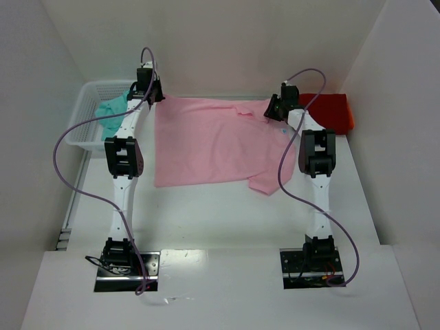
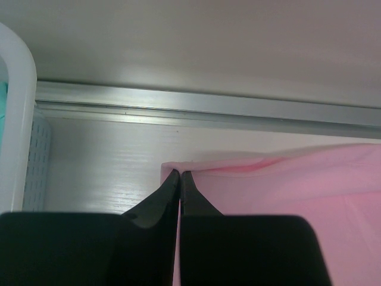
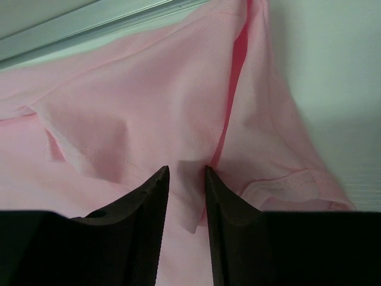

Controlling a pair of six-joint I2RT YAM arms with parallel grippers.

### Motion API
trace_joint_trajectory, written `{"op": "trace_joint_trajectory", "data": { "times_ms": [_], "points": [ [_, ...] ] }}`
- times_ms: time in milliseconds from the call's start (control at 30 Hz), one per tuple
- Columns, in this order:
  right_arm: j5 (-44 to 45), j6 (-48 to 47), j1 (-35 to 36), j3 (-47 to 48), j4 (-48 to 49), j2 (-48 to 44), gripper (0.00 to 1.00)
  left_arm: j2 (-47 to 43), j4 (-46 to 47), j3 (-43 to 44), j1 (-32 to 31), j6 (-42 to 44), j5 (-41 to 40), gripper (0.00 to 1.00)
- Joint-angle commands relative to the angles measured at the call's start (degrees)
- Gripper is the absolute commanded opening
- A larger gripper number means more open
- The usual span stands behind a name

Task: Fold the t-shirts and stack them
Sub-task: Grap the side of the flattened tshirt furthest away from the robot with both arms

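At far left, a teal shirt [image 1: 110,111] lies bunched in the white basket [image 1: 81,127]. Just beside the basket, the left claw [image 2: 180,174] is pinched together on the far-left corner of the pink shirt [image 1: 206,144], which lies spread across the middle of the table [image 1: 220,220] with one sleeve pointing toward the arms. On the shirt's far-right side, near the collar and shoulder, the right claw [image 3: 187,170] stands partly apart astride a ridge of pink cloth, not visibly pinching it. Beyond it, in the far-right corner, a red shirt [image 1: 330,110] rests in what looks like a folded block.

The step in hand appears to be securing both far corners of the pink shirt for a fold. To do it well, the right claw would need to close on the cloth's edge, not on a loose wrinkle. Both claws should then lift level and together, so the far edge stays straight and taut.

Count: three shirts, one of each colour; one basket; two claws.
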Motion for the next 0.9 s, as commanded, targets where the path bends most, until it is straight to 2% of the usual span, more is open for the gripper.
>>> {"op": "trace_joint_trajectory", "data": {
  "times_ms": [0,133,167,600,867],
  "points": [
    [-1.42,0.18,1.24,0.58,0.28,-0.48,0.31,0.49,0.69,2.62,-0.10,0.73,0.43,0.00],
    [-1.42,0.18,1.24,2.43,-0.95,0.22,0.03,0.49,0.69,2.62,-0.10,0.73,0.43,0.00],
    [-0.55,0.18,1.24,3.04,-1.47,0.22,0.01,0.49,0.69,2.62,-0.10,0.73,0.43,0.00],
    [4.47,0.10,0.71,16.32,-9.03,-1.28,0.01,-0.56,-0.46,2.62,-0.10,1.78,0.43,0.00],
    [3.42,-1.05,0.71,11.93,-8.42,-0.74,0.16,-0.56,-0.98,2.62,-0.10,1.78,0.96,0.00]
  ]
}}
